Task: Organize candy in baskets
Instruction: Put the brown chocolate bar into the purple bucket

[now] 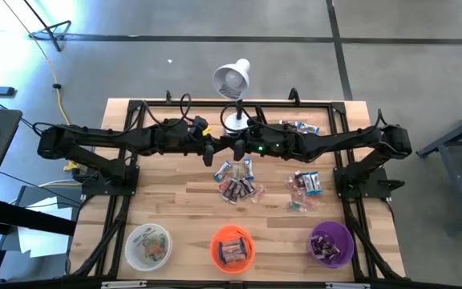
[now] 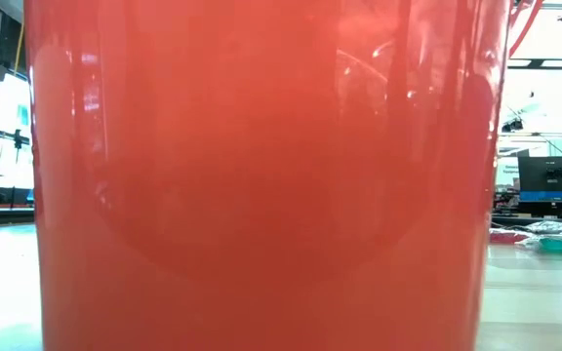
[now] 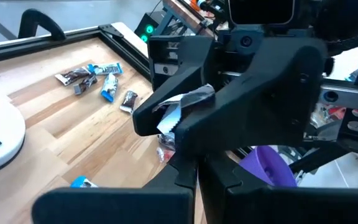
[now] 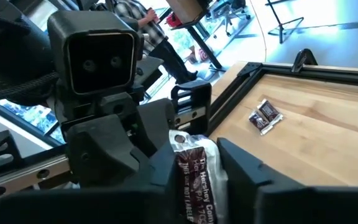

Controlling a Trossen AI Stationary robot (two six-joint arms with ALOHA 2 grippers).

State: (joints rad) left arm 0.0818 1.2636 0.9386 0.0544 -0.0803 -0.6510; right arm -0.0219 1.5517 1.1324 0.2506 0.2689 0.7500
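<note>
Right wrist view shows my right gripper pinching a brown candy (handover from my shut left gripper).

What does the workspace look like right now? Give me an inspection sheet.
Surface: wooden table, bare between the piles.
Job's things: loose candy mid-table; white basket, orange basket and purple basket along the front edge, each holding some.
Clutter: desk lamp.
Grippers: right claw grips a brown candy above table centre; left claw shut, facing it.
Cables: yellow cable on the floor.
Surroundings: a person beyond the table.
</note>
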